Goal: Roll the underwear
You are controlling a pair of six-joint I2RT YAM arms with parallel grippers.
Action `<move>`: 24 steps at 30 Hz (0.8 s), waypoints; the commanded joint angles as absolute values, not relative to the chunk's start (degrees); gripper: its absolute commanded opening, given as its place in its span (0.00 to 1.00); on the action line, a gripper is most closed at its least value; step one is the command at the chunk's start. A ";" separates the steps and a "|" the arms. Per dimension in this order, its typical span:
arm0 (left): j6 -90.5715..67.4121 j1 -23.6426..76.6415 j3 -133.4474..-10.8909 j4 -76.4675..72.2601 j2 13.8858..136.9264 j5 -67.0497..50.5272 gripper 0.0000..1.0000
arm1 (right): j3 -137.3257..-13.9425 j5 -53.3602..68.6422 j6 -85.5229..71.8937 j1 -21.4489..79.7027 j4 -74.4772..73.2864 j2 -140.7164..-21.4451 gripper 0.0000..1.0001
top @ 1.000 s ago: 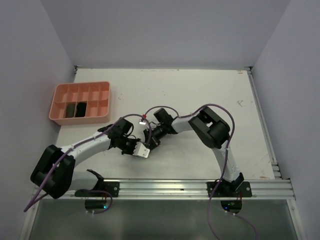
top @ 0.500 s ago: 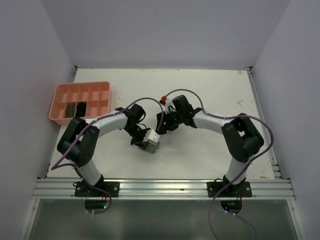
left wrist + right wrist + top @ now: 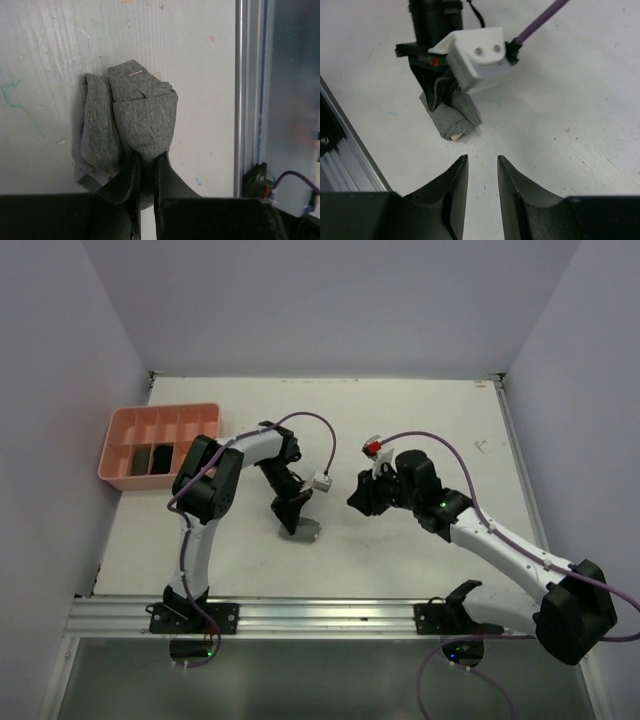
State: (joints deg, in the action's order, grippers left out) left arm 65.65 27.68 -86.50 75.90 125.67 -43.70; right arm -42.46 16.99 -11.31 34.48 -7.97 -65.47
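Note:
A grey rolled underwear [image 3: 301,531] lies on the white table near the front middle. In the left wrist view the grey roll [image 3: 135,117] is a compact bundle and my left gripper [image 3: 146,167] is shut on its near end. My left gripper [image 3: 291,508] comes down on the roll from behind. My right gripper [image 3: 357,498] is to the right of the roll, apart from it, open and empty. In the right wrist view the roll [image 3: 451,117] lies ahead of my right gripper [image 3: 482,165], under the left arm. Two black rolls [image 3: 150,458] sit in the pink tray [image 3: 205,472].
The pink compartment tray stands at the left edge of the table. An aluminium rail [image 3: 330,617] runs along the front edge; it also shows in the left wrist view [image 3: 241,95] close to the roll. Purple cables [image 3: 330,440] loop above both arms.
The left arm has swung up so its gripper now points down on the grey roll on the table. The right arm has drawn back to the right, away from the roll.

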 commanded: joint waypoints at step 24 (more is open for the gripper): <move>65.57 25.84 -93.25 70.84 143.53 -33.75 0.03 | -53.96 12.22 20.30 61.87 -0.26 -94.30 0.60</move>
State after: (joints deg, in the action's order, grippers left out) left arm 61.47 25.67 -94.70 92.18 139.04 -48.05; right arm -52.01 12.93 17.32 61.01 -4.14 -93.80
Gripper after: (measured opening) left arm 0.070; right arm 0.604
